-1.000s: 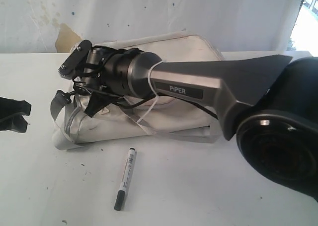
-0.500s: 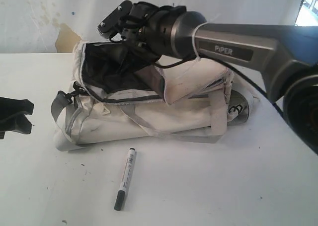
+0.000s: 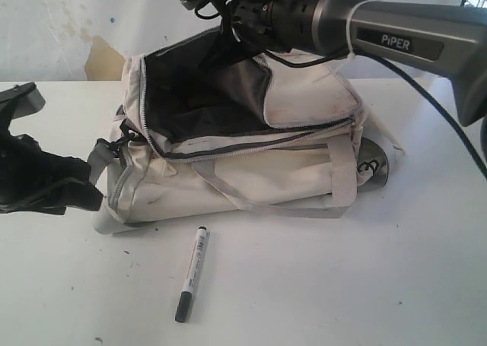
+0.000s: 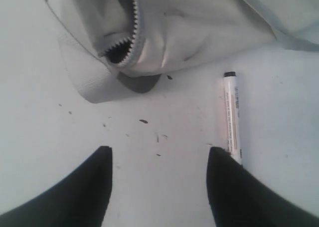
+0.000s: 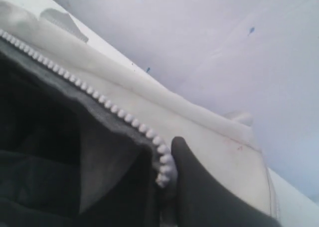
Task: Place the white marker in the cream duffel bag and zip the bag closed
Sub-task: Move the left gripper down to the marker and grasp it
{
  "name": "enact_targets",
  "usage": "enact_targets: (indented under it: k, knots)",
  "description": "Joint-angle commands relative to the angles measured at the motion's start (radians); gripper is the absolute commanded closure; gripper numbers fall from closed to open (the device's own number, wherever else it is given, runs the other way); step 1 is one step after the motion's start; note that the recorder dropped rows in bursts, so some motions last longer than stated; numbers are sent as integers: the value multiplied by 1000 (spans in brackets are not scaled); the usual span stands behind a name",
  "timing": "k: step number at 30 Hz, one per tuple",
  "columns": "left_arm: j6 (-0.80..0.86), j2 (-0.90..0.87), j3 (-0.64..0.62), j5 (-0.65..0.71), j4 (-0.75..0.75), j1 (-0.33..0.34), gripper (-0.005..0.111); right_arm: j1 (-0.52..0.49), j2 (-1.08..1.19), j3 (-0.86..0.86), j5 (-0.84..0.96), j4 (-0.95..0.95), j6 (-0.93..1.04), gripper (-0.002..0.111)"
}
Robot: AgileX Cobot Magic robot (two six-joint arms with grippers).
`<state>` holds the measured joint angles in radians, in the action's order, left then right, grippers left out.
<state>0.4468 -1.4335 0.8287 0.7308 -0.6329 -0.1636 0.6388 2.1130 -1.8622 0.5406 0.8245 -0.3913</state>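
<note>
On tabletop (image 3: 342, 285): we see white marker (image 3: 192, 273), slim, dark-capped.
Cream duffel bag (image 3: 251, 175): soft, flap (image 3: 304, 95) raised, dark lining (image 3: 198, 95).
Right gripper (image 5: 167, 169): pinches toothed zipper edge (image 5: 99, 102).
Left gripper (image 4: 159, 154): spread, empty.

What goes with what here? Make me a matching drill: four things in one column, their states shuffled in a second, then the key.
Things
1. white marker
2. cream duffel bag
3. left gripper
4. right gripper

States
A. unzipped, dark lining showing
B. shut, pinching the bag's zipper edge and holding it up
C. lying flat on the table, in front of the bag
D. open, holding nothing

Pairs: 1-C, 2-A, 3-D, 4-B
</note>
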Motion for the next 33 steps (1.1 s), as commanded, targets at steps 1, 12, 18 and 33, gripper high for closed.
enact_targets:
  k: [1, 12, 18, 33]
  knots:
    - [7, -26, -2, 0, -36, -57, 48, -13, -22, -45, -35, 29, -6, 108]
    - [7, -81, -2, -55, -180, -143, 48, -26, -24, -75, 11, 14, -6, 108]
    - [1, -146, -2, -128, -188, -242, 48, -26, -24, -75, 41, 14, -6, 108]
    - [-572, -215, 65, -203, 358, -469, 49, -26, -24, -75, 64, 14, -6, 108]
